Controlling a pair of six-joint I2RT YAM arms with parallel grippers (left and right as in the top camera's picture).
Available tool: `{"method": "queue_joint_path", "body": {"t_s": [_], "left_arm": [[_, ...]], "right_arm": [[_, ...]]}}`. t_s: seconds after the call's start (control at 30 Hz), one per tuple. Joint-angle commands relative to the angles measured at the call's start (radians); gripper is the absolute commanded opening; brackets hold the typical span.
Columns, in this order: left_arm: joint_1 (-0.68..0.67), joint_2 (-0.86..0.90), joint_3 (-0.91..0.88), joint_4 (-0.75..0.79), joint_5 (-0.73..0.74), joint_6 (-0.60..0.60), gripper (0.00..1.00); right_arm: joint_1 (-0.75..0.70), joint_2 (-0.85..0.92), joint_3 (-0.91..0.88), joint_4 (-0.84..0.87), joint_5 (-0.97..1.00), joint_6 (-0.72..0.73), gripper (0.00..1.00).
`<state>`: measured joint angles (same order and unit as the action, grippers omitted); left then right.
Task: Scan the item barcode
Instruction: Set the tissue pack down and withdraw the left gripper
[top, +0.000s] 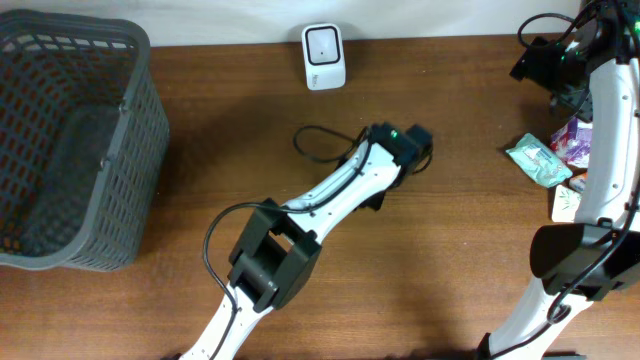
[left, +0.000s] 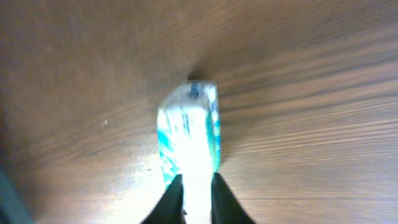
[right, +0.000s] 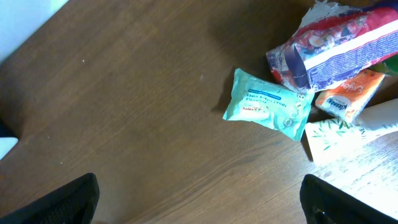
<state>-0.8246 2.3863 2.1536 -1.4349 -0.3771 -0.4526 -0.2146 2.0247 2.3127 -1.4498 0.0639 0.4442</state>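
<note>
1. Brown wooden table (top: 230, 120): the small white box-shaped barcode scanner (top: 324, 55) sits at its far edge, well apart from my left gripper (left: 198, 196).
2. Narrow teal-and-white plastic packet (left: 189, 134) is held above mid-table; I'd turn its barcode squarely to the scanner window.
3. Left jaws nearly closed, pinching the packet's near end; right gripper (right: 199, 199) gapes wide, empty.

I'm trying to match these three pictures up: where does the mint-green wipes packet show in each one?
Overhead: near the right edge, the mint-green wipes packet lies left of the purple-and-red bag.
Right wrist: upper middle, again left of that bag.
Left wrist: not in it; a different teal-and-white pack sits between the jaws.
Shared landmark: the purple-and-red bag, in overhead and right wrist.
</note>
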Motion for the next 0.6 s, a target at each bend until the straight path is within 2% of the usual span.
{"method": "queue_joint_path", "body": {"t_s": [0.0,0.07,0.23,0.4,0.5,0.57], "left_arm": [[0.007,-0.002,0.15,-0.048,-0.008,0.04,0.0],[0.038,-0.002,0.159,-0.081,-0.109,0.04,0.0],[0.158,-0.002,0.159,-0.135,-0.093,0.011,0.0],[0.272,0.017,0.15,-0.13,0.399,0.131,0.0],[0.244,0.065,0.135,-0.126,0.462,0.129,0.0],[0.225,0.088,0.125,-0.124,0.449,0.129,0.0]], "right_arm": [[0.004,-0.004,0.0,0.0,0.016,-0.003,0.99],[0.004,-0.004,0.0,0.0,0.016,-0.003,0.99],[0.004,-0.004,0.0,0.0,0.016,-0.003,0.99],[0.004,-0.004,0.0,0.0,0.017,-0.003,0.99],[0.004,-0.004,0.0,0.0,0.017,-0.003,0.99],[0.004,-0.004,0.0,0.0,0.016,-0.003,0.99]]}}
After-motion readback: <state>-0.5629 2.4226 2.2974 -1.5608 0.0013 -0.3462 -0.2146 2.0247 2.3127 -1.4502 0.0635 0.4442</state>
